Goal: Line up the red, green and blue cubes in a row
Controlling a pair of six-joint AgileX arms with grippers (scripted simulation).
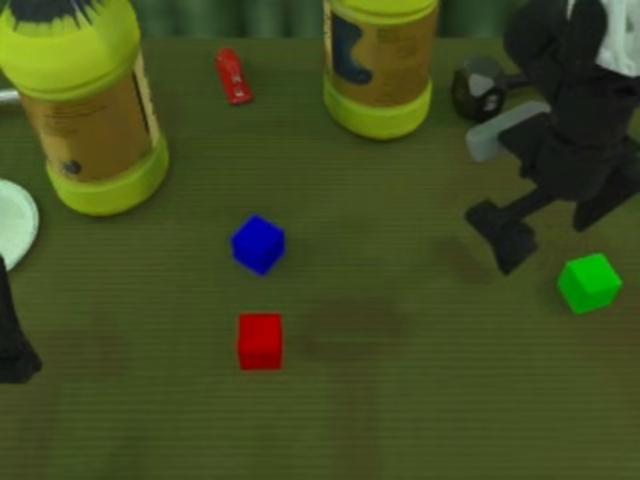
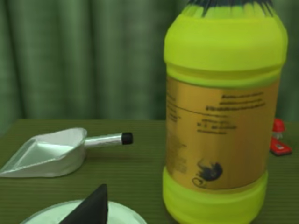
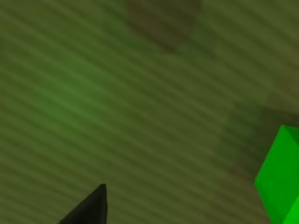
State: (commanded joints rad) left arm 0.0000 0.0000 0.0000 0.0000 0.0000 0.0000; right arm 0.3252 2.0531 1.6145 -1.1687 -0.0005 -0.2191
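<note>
Beside my right end effector (image 1: 555,225), the green cube (image 1: 589,282) lay just right of its spread, empty fingers; my left arm sat parked far off.

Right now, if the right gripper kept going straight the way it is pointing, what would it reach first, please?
Most likely bare table. In the right wrist view the right gripper looks down on the wooden table, with the green cube only at the view's edge, so it would probably pass beside the cube. Depth is unclear.
</note>
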